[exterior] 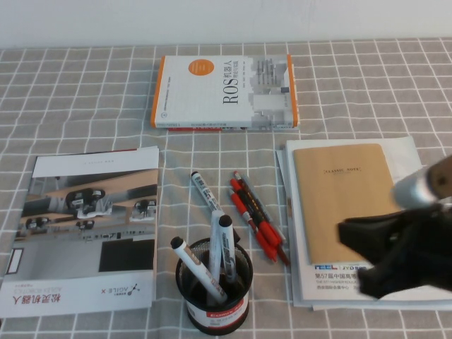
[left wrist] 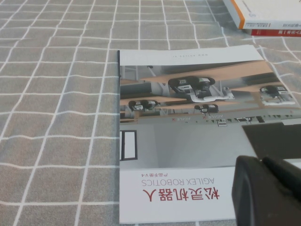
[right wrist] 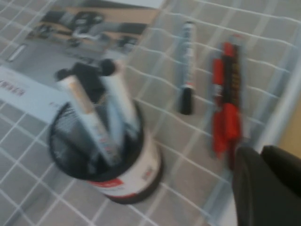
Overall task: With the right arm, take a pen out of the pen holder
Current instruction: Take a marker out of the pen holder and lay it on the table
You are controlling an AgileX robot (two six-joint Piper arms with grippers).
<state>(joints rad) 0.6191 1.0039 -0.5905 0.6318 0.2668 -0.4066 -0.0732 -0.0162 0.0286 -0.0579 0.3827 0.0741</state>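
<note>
A table (exterior: 70,92) is covered with a grey cloth marked in white squares. Near the left edge a shiny brochure (exterior: 88,226) is laid flat. "AGILEX ROBOTICS" is printed on it in grey, under big red Chinese letters. The left gripper (left wrist: 262,162) is seen only from its own wrist camera, above the end of the brochure with the writing. Its black fingers are pressed together and nothing is held.

By the far edge, in the middle, a white book (exterior: 224,92) with an orange spine is marked "ROS". It is stacked on a thinner red book.

At the near edge, in the middle, a round pen holder (exterior: 214,289) of black wire mesh is stood upright. A red and white label is wrapped round its base. Three white marker pens (exterior: 227,251), only two showing black ends, are stuck in it, leaning.

Just behind it, a fourth marker (exterior: 205,191) is laid on the cloth. Beside that, some red pens (exterior: 258,226) are bunched together.

Toward the right edge, a brown paper notebook (exterior: 342,198) marked "CLASSIC NOTE" is set on white papers (exterior: 332,286).

The right gripper (exterior: 353,236) is held above the near end of the notebook, well apart from the pen holder. Its black fingers are closed on nothing.
</note>
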